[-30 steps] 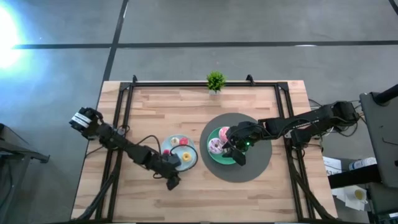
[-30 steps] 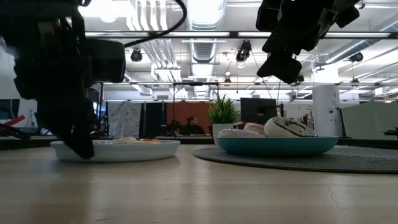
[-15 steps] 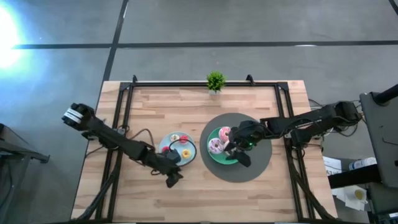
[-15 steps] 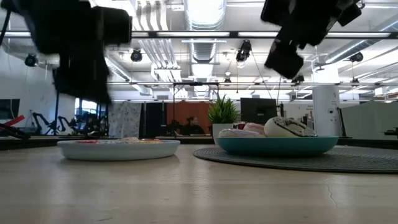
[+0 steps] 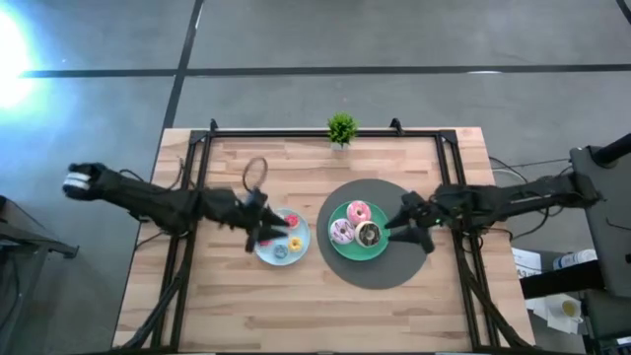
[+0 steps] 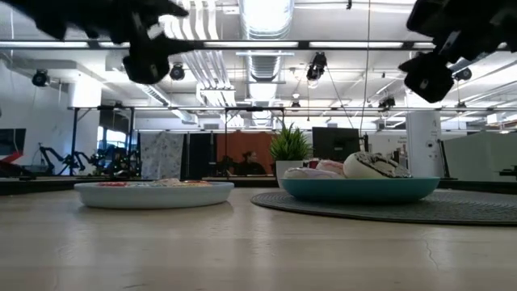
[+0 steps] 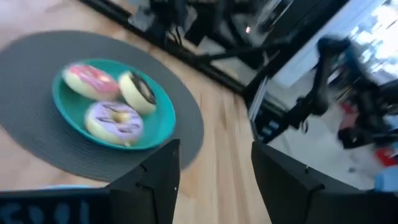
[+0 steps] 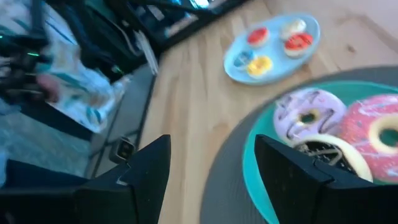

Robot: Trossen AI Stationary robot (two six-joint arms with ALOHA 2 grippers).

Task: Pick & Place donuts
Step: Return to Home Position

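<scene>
Overhead, the left gripper (image 5: 258,229) hangs at the left edge of the light-blue plate (image 5: 305,235), a little left of the frame's centre, and its arm stretches away toward the left border. Its wrist camera shows the two dark fingers (image 7: 152,183) spread apart with nothing held between them.

The right gripper (image 5: 404,223) sits right of centre over the grey mat (image 5: 380,271), just beside the right rim of the green plate (image 5: 347,252), with its arm running off to the right. Its fingers (image 8: 298,180) are likewise parted and empty. In the low view both grippers are high in the frame, one at the upper left and one at the upper right, well above the plates.

Three larger donuts lie together on the green plate in the middle of the mat. The pink donut (image 5: 358,211) is toward the top, the pale lilac donut (image 5: 342,232) is at the lower left, and the chocolate donut (image 5: 369,235) is at the lower right, each touching its neighbours. The mini donuts (image 5: 293,243), in red, yellow and blue, are spread over the light-blue plate, which rests on the bare wood of the table (image 5: 296,316) just left of the mat. A small green plant (image 5: 341,128) stands at the table's top edge, centre frame.
</scene>
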